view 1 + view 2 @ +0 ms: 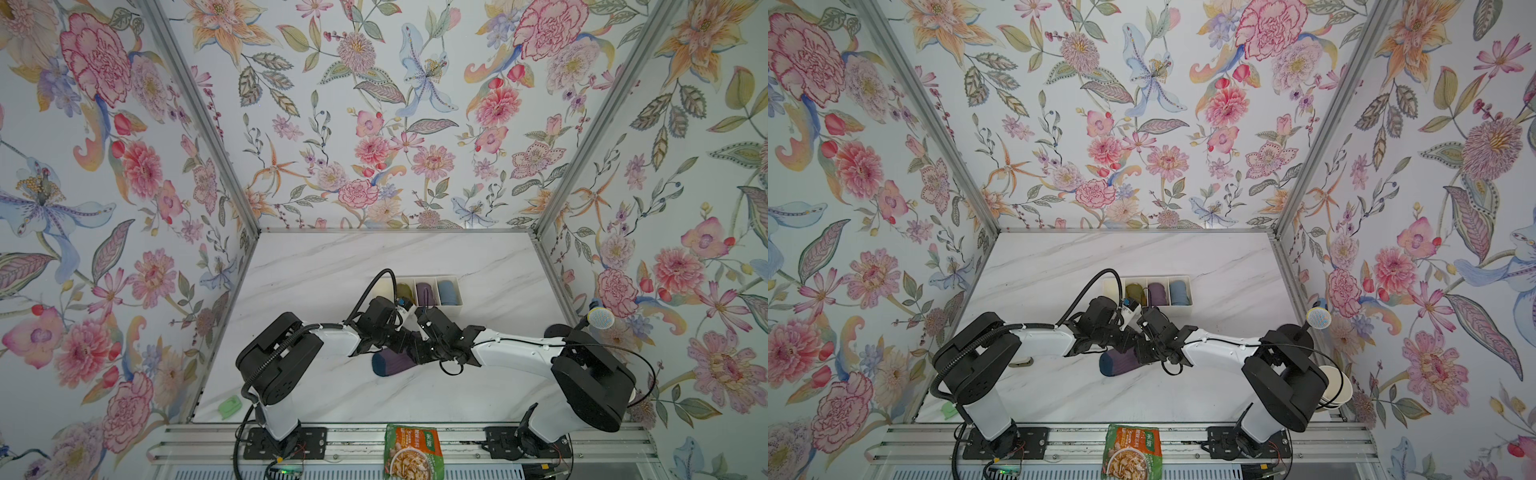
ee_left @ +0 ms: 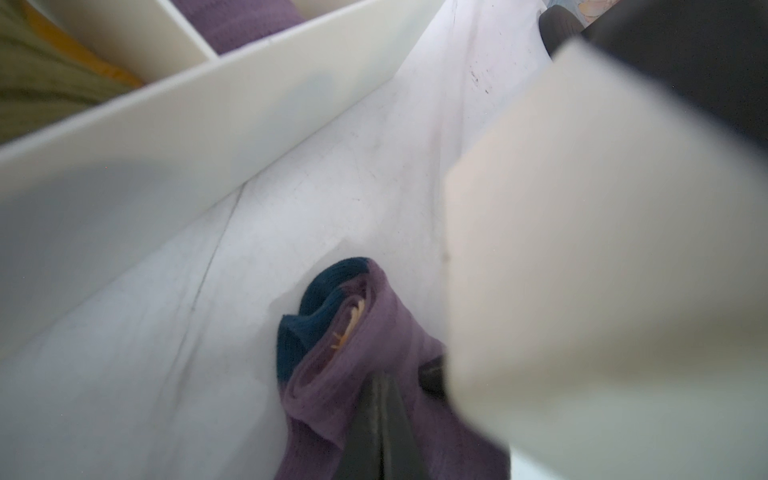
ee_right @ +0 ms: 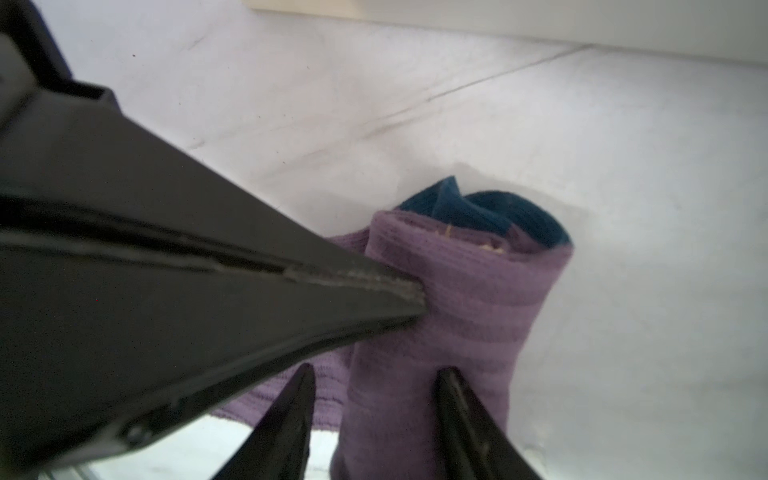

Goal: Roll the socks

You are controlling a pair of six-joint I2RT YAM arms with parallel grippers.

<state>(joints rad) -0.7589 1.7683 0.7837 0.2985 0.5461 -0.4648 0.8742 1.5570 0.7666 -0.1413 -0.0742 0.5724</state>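
Left fingers (image 3: pixel 291 316) are closed flat, tips pressed into the side of the socks (image 3: pixel 457 299). Can't tell if a layer is nipped between them or only pinned. Right fingers (image 3: pixel 286 419) stand apart astride the roll. One looks to touch the fabric and the other shows a gap, so I read no grip there.

The socks are a purple roll lying on the table (image 1: pixel 332 257) near its middle, under both wrists. In both top views the navy toe (image 1: pixel 379 363) pokes out toward 8 o'clock. The left wrist view shows the roll's end as a spiral, with navy and a bit of mustard inside. A loose purple flap (image 3: pixel 266 399) lies flat on the table beside the roll, under the left fingers.

A white tray (image 1: pixel 444 309) with three rolled bundles sits close at 12 o'clock from the socks.

My read: the roll is mostly wound and the flap is still to be wrapped.
- Hold the left closed as the anchor so the spiral can't spring open.
- Close the right squarely across the roll's middle, not near its open end, or the core may squeeze out.
- Turn the roll over the flap while staying low on the table — lifting would slacken the turns.
- Work toward 6 o'clock, since there's little room on the tray side.
- Never have both sets of fingers off the socks at once.
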